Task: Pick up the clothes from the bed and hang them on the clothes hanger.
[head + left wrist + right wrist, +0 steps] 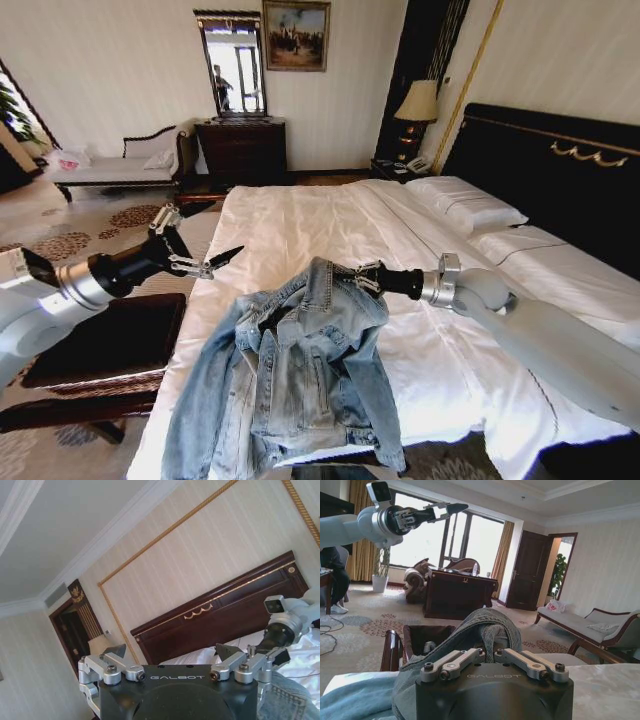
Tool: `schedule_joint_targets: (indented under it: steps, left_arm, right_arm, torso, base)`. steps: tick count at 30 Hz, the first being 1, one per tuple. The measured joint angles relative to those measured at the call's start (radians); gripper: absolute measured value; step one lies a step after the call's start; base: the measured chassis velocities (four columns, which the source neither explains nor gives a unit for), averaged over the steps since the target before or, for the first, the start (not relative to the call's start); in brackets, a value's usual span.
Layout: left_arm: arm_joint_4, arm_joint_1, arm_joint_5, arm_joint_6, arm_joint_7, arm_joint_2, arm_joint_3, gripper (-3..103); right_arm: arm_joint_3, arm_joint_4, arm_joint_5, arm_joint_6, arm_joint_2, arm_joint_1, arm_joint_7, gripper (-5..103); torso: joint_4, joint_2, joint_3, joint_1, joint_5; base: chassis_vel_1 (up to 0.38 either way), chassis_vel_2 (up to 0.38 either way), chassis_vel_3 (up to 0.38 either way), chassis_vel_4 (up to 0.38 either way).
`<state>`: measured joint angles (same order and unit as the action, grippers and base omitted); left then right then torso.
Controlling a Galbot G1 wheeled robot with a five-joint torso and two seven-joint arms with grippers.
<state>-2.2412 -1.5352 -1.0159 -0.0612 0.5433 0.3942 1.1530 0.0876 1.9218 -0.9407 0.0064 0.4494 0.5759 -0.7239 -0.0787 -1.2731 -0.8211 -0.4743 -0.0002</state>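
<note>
A faded-blue denim jacket point(290, 380) lies on the near part of a large white bed point(330, 220), its collar bunched at the top and its body and sleeves lying toward the near side of the bed. The right gripper point(352, 276) reaches in beside the jacket's collar, its fingers point(460, 659) pinched nearly together on a fold of the denim. The left gripper point(205, 262) hovers apart from the jacket, on the side away from the bed's dark headboard point(550, 170), fingers spread wide and holding nothing. A dark wooden bench point(100, 350) stands below it. The jacket is not yet picked up, so the first step is not done; hanging it remains too.
</note>
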Motion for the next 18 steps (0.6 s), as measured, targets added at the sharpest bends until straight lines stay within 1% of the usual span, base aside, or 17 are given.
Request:
schedule_joint_targets:
  steps: [6, 10, 11, 12, 14, 16, 17, 18]
  left_arm:
    - [0.006, 0.001, 0.001, -0.003, -0.009, 0.014, 0.005, 100]
    - [0.045, -0.003, 0.002, -0.014, -0.028, 0.034, 0.027, 100]
    - [0.074, -0.003, 0.000, -0.020, -0.041, 0.044, 0.034, 100]
    - [0.074, -0.003, 0.000, -0.020, -0.041, 0.044, 0.034, 100]
    - [0.104, -0.004, -0.004, -0.027, -0.060, 0.060, 0.037, 100]
    - [0.123, -0.006, -0.009, -0.030, -0.075, 0.080, 0.040, 100]
    - [0.137, -0.014, -0.010, -0.034, -0.086, 0.106, 0.051, 100]
    - [0.137, -0.014, -0.010, -0.034, -0.086, 0.106, 0.051, 100]
  right_arm:
    - [0.001, 0.000, 0.024, 0.000, -0.004, 0.011, -0.009, 2]
    - [0.002, -0.002, 0.055, 0.004, -0.008, 0.032, -0.009, 2]
    - [0.003, -0.007, 0.073, 0.006, -0.008, 0.041, -0.003, 2]
    - [0.003, -0.007, 0.073, 0.006, -0.008, 0.041, -0.003, 2]
    - [0.006, -0.015, 0.093, 0.006, -0.007, 0.049, 0.011, 2]
    - [0.008, -0.028, 0.114, 0.008, -0.005, 0.053, 0.027, 2]
    - [0.014, -0.046, 0.133, 0.009, 0.001, 0.056, 0.048, 2]
    - [0.014, -0.046, 0.133, 0.009, 0.001, 0.056, 0.048, 2]
  torso:
    - [0.0000, 0.000, 0.000, 0.000, 0.0002]
    - [0.0000, 0.000, 0.000, 0.000, 0.0002]
    - [-0.0001, 0.000, 0.000, 0.000, 0.0002]
    - [-0.0001, 0.000, 0.000, 0.000, 0.0002]
    - [0.0000, 0.000, 0.000, 0.000, 0.0001]
    - [0.0000, 0.000, 0.000, 0.000, 0.0000]
    - [-0.0001, 0.000, 0.000, 0.000, 0.0001]
    - [-0.0001, 0.000, 0.000, 0.000, 0.0001]
  base:
    - [0.000, 0.000, 0.000, 0.000]
    - [0.000, 0.000, 0.000, 0.000]
    - [0.000, 0.000, 0.000, 0.000]
    - [0.000, 0.000, 0.000, 0.000]
    - [0.000, 0.000, 0.000, 0.000]
    - [0.000, 0.000, 0.000, 0.000]
    - [0.000, 0.000, 0.000, 0.000]
    - [0.000, 0.000, 0.000, 0.000]
